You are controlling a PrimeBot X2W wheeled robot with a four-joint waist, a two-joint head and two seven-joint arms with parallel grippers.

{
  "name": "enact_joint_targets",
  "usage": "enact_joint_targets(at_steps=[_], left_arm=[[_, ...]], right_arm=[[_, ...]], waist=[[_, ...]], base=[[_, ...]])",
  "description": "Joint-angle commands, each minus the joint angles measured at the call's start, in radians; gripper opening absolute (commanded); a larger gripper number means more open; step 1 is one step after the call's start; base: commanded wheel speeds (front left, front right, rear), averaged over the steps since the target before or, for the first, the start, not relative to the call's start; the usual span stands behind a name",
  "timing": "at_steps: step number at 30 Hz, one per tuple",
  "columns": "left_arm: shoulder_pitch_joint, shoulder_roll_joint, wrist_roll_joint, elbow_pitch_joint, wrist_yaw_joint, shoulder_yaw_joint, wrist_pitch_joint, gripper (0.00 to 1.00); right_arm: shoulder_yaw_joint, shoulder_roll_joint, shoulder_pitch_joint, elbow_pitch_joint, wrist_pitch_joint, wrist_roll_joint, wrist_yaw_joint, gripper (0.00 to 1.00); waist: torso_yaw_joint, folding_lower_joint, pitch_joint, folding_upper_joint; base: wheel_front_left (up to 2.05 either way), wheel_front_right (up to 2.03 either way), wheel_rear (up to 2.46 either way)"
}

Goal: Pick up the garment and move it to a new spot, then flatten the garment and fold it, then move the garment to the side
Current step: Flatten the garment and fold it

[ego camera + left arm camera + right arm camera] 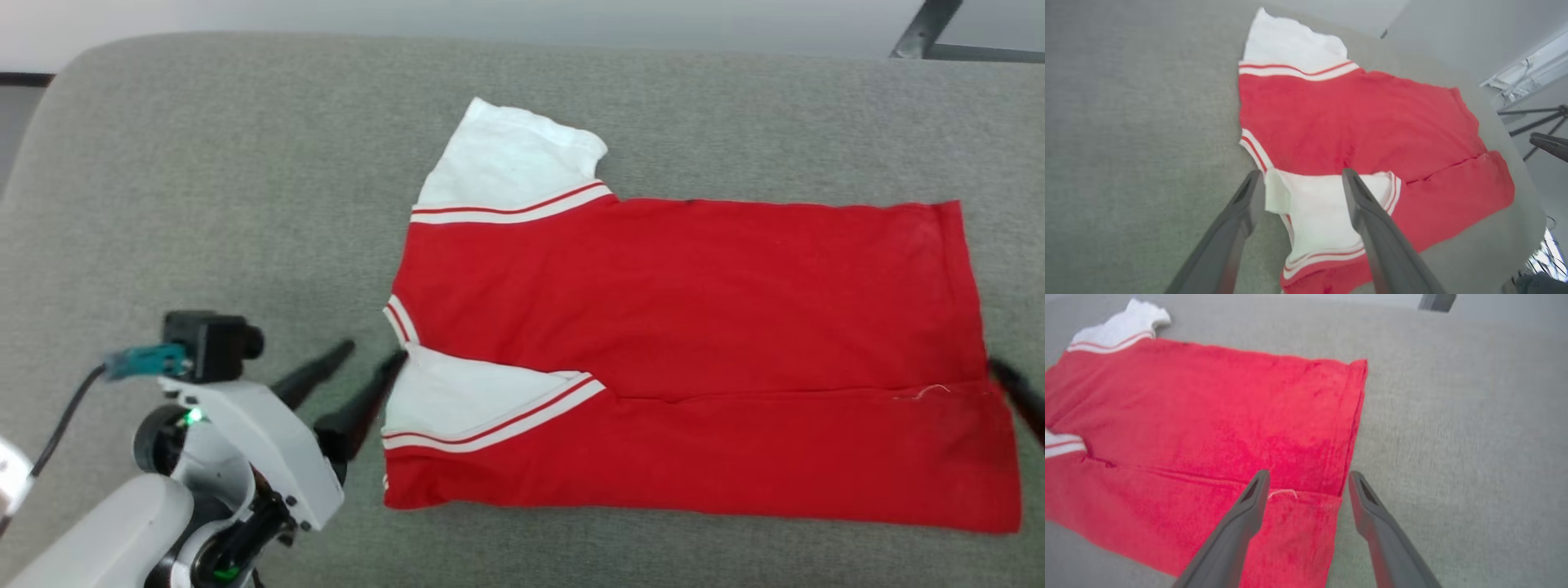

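So, the shirt [694, 327] lies flat on the grey counter [204, 204], collar end toward our left, hem [971, 327] toward our right. The near long edge is already folded over onto the body, with the near sleeve [473, 400] tucked in on top of the red. The far sleeve [510, 163] sticks out past the far edge of the shirt.

Our left hand [375, 349] sits at the shirt's collar end, fingers spread wide on either side of the near sleeve and gripping nothing. Our right hand [1309, 473] is at the hem end, right over the fold line. It's also wide open and empty, with one finger over the red and the other just off the hem.

We reckon the step now is the second long fold. To do it well, we'd lift both hands clear first so nothing drags the flap back open. Then pinch the far edge at both ends of the shirt together and bring it over evenly, far sleeve included, so the edges line up.

Not much in the way. There's a loose thread [1283, 493] on the shirt by the hem, which could snag a fingertip. Some dark stand legs [1535, 118] sit beyond the shirt's hem end, off the counter and well clear.
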Motion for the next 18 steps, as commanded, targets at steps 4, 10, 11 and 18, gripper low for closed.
enact_joint_targets(at_steps=[4, 10, 11, 18], left_arm=[[0.045, -0.053, 0.061, 0.020, 0.033, 0.078, -0.221, 1.00], [0.012, -0.073, 0.108, 0.065, 0.034, 0.140, -0.361, 1.00], [-0.006, -0.073, 0.110, 0.074, 0.030, 0.147, -0.367, 1.00], [-0.228, -0.047, 0.173, 0.180, -0.021, 0.142, -0.300, 1.00]], right_arm=[[-0.053, 0.070, -0.047, 0.026, -0.176, -0.074, 0.000, 1.00], [-0.058, 0.144, -0.106, 0.057, -0.341, -0.147, 0.000, 1.00], [-0.052, 0.156, -0.114, 0.063, -0.360, -0.153, 0.000, 1.00], [-0.005, 0.212, -0.168, 0.089, -0.444, -0.171, 0.000, 1.00]], waist=[[0.041, 0.0000, -0.001, 0.0000], [0.038, 0.0000, 0.009, 0.0000], [0.031, 0.0000, 0.012, 0.0000], [-0.052, 0.0000, 0.046, 0.0000]], base=[[0.00, 0.00, 0.00], [0.00, 0.00, 0.00], [0.00, 0.00, 0.00], [0.00, 0.00, 0.00]])
